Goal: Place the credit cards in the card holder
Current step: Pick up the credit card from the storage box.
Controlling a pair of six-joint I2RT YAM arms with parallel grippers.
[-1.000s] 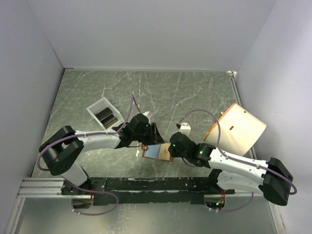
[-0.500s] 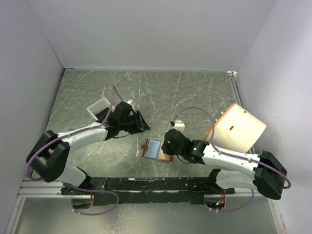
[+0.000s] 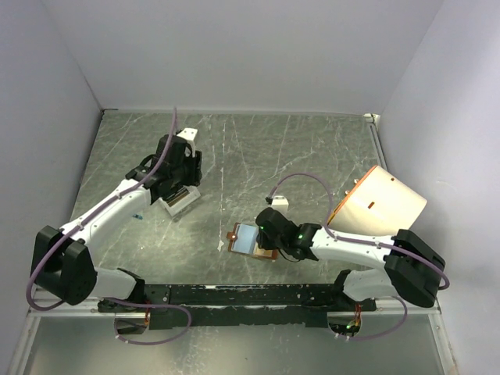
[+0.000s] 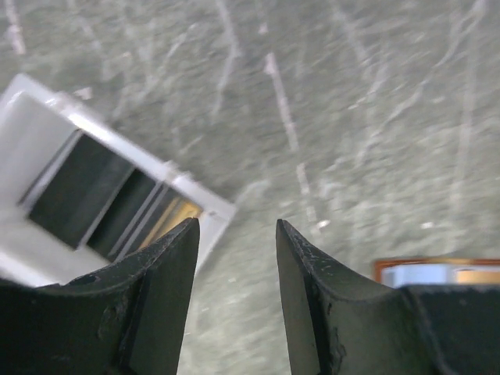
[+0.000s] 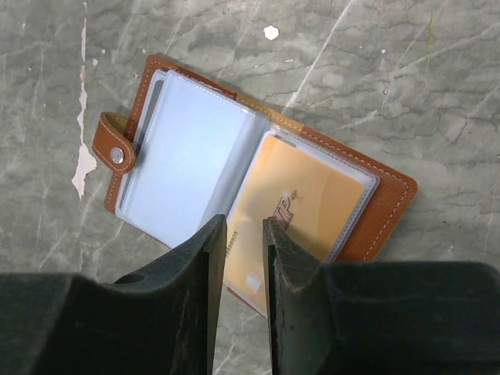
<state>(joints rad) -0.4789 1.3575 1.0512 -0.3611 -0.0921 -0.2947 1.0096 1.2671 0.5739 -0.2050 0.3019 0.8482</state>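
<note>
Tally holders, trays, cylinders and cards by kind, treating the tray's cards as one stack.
card holder: 1
white tray: 1
cream cylinder: 1
gold card in the holder: 1
stack of cards in the tray: 1
Total: 5

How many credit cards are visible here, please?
4: one gold credit card in the card holder; two dark cards and a yellow card in the white tray. Others may be hidden.

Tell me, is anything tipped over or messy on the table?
Yes. The big cream cylinder at the far right lies tipped over, its orange rim facing left. The white tray sits at a slant. Nothing looks spilled or broken.
</note>
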